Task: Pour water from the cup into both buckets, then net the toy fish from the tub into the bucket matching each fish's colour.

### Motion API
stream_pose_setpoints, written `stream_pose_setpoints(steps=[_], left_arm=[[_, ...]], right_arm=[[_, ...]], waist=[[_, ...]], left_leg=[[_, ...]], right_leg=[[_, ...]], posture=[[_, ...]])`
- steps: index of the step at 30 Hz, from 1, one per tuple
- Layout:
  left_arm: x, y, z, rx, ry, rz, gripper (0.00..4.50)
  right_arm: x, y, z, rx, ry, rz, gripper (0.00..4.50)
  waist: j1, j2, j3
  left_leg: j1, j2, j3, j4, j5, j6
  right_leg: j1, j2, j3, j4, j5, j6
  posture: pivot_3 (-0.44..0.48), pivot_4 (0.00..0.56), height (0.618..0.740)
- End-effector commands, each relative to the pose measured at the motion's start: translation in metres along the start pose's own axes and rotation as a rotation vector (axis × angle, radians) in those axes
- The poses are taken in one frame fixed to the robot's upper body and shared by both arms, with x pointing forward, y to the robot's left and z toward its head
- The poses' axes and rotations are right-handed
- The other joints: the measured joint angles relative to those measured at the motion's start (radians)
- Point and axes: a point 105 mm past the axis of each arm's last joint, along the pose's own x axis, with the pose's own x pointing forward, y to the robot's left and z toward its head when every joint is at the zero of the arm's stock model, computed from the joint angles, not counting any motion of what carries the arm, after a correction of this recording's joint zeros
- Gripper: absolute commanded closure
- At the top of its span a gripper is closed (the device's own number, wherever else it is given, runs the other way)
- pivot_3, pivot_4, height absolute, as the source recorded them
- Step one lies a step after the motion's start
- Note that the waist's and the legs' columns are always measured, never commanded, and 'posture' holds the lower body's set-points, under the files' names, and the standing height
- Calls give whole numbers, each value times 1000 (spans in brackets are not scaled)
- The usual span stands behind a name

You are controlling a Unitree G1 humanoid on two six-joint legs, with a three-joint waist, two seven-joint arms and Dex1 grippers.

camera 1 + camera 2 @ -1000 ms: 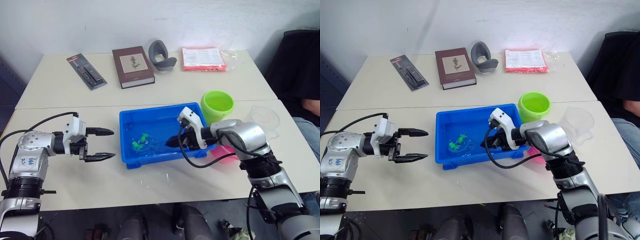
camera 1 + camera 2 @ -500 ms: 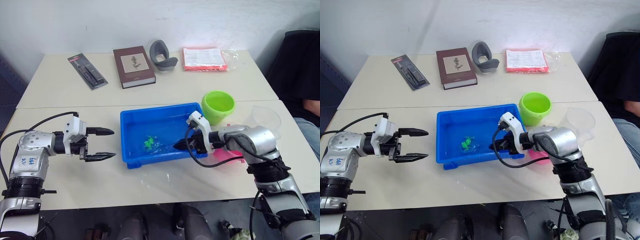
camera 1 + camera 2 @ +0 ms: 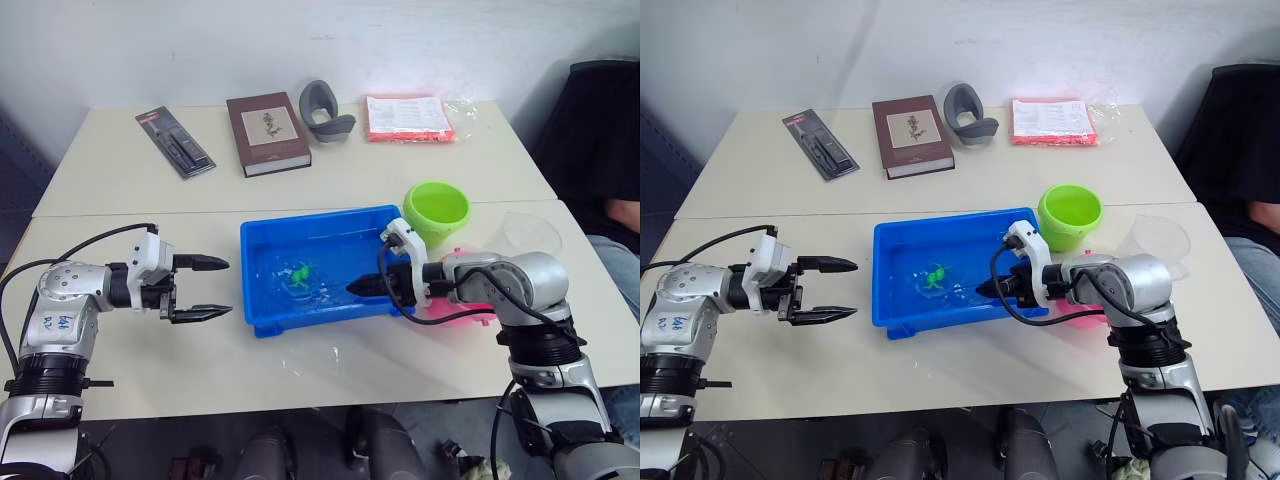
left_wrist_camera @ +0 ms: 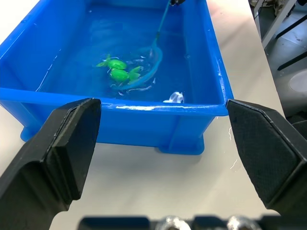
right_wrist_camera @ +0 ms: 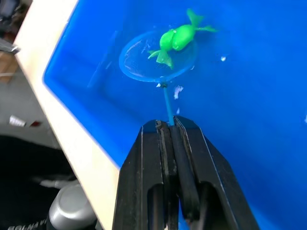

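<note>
Half the pink bucket hides behind the right gripper, jaws clamping the net.

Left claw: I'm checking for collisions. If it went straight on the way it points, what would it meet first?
Probably the tub: the open left claw points level at its near wall. Height is hard to judge, so it might clear the rim.

The left gripper is held level above the table, its two black fingers spread wide apart, pointed toward the robot's right. The right arm is bent inward across the front, and the right gripper is pointed toward the robot's left, its fingers pressed together on a thin stick.
</note>
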Motion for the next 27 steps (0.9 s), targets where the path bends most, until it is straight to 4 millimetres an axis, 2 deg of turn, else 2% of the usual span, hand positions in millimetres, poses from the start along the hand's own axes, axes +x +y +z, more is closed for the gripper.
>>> stream_pose_setpoints(steps=[1, 6, 16, 21, 27], left_arm=[[1, 1, 2, 27, -10, 0, 22], [3, 2, 3, 30, -17, -1, 22], [10, 2, 10, 38, -24, -9, 22], [12, 1, 12, 39, -24, -8, 22], [12, 0, 14, 38, -24, -2, 22]], right_arm=[[-6, -8, 12, -8, -61, -60, 4500], [-7, -16, 15, -13, -86, -119, 4500], [-5, 2, 6, -37, -59, -60, 4500], [-12, -5, 4, -158, -26, -137, 4500], [-26, -15, 4, -173, -40, -198, 4500]], waist=[[-1, 0, 0], [2, 0, 0], [0, 0, 0], [1, 0, 0], [0, 0, 0]], left_leg=[[0, 0, 0, 0, 0, 0], [0, 0, 0, 0, 0, 0], [0, -1, -1, 0, 0, 0], [0, -1, -1, 0, 0, 0], [0, 0, -1, 0, 0, 0]], right_leg=[[0, 0, 0, 0, 0, 0], [0, 0, 0, 0, 0, 0], [0, -1, 0, 0, 0, 0], [0, -1, 0, 0, 0, 0], [0, -1, 1, -1, 0, 0]], posture=[[0, 150, 740], [0, 150, 740], [0, 150, 740], [0, 150, 740], [0, 150, 740]])
